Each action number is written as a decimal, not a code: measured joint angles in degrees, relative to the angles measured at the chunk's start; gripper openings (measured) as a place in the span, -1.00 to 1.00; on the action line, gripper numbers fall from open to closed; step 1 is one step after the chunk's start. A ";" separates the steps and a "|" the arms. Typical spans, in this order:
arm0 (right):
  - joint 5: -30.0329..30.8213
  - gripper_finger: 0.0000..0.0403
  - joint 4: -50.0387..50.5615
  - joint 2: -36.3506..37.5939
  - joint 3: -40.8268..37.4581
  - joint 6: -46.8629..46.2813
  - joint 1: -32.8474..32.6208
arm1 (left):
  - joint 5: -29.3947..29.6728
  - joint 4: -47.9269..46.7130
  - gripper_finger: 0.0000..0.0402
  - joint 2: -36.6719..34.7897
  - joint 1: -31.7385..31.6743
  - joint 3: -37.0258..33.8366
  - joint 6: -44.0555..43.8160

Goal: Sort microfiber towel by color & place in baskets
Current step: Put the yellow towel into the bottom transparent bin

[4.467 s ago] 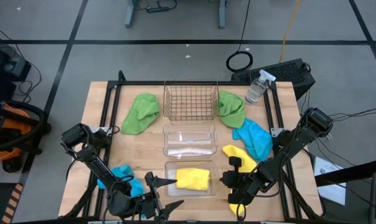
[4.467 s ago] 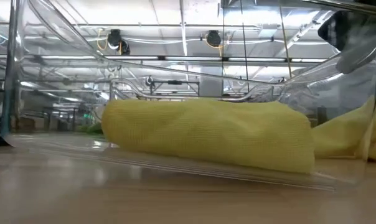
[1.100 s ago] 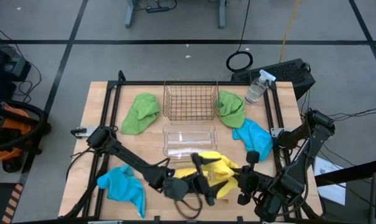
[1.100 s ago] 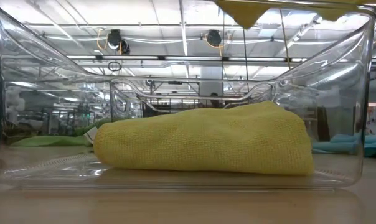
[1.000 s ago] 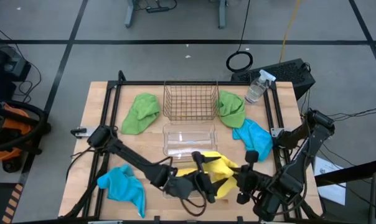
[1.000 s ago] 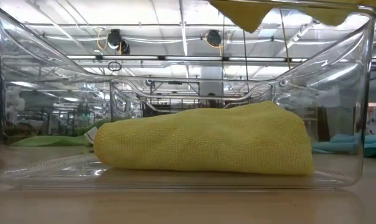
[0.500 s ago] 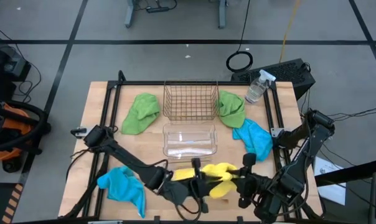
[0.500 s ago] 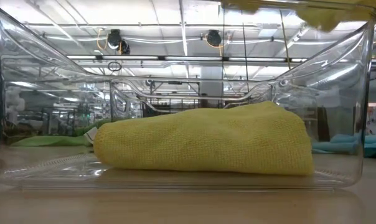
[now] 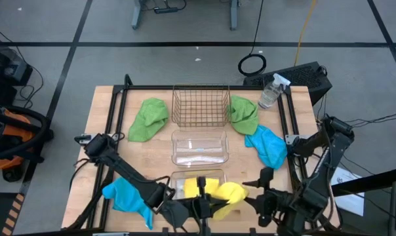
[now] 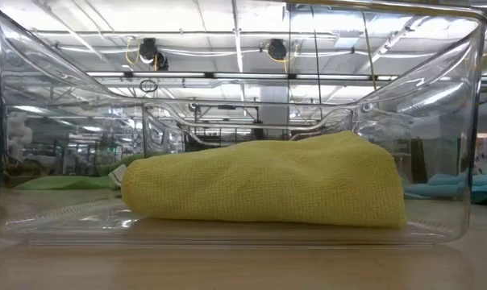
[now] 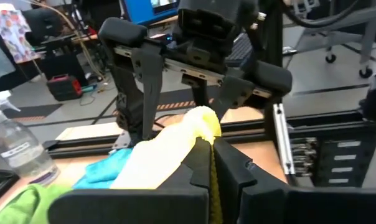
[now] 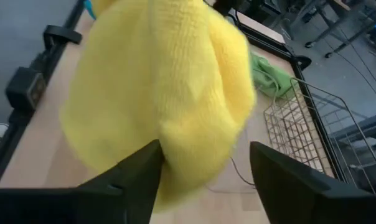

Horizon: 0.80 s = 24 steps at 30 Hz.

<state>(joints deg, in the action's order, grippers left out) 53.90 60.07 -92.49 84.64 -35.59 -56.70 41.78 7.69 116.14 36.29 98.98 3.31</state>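
Observation:
A bunched yellow towel [image 9: 225,191] hangs in the air over the near clear basket [image 9: 185,174]. My left gripper [image 9: 201,200] [image 11: 211,155] is shut on it. My right gripper [image 9: 254,193] [image 12: 205,149] faces it from the right, open, with the towel's other end [image 12: 175,93] bulging between its fingers. A second yellow towel [image 10: 268,189] lies flat on that basket's floor. Two green towels [image 9: 149,119] [image 9: 244,115] and two blue ones [image 9: 267,145] [image 9: 129,196] lie on the table. My left gripper pinches a bunched fold of the yellow towel [image 11: 203,127] between its two fingertips. It comes about level from the table's left. The towel is lifted clear and runs on toward my right gripper. I cannot tell whether my right gripper's open fingers [image 12: 144,165] touch the towel.
A second clear basket [image 9: 199,147] stands in the table's middle, and a copper wire basket [image 9: 199,105] stands behind it. A clear spray bottle [image 9: 270,92] stands at the far right corner. A black frame rail [image 9: 113,124] runs around the work area.
My left gripper has shut on the yellow towel and my right gripper has opened. The right one has risen. The towel, spread wider a second ago, is now bunched into a narrow roll, and its hanging corner has left the top of the low view.

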 joint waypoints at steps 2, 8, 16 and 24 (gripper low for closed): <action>0.14 0.21 -0.10 0.00 0.00 -0.15 -1.14 | 0.14 1.49 -0.98 0.00 0.44 0.00 0.50; 0.22 0.28 -1.81 0.00 0.00 -1.22 -4.66 | 1.52 3.58 -0.98 0.00 1.03 0.00 1.64; 1.75 0.28 -2.98 0.00 -2.39 -11.23 -7.62 | 2.17 4.02 -0.99 0.00 2.13 0.00 1.64; 7.11 0.28 -22.34 0.00 -9.02 -2.08 -7.27 | -1.37 3.79 -0.99 0.00 3.21 0.00 3.03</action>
<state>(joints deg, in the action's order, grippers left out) 61.02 37.73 -92.49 75.63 -37.67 -63.96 40.41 11.48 116.14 39.51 98.98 6.34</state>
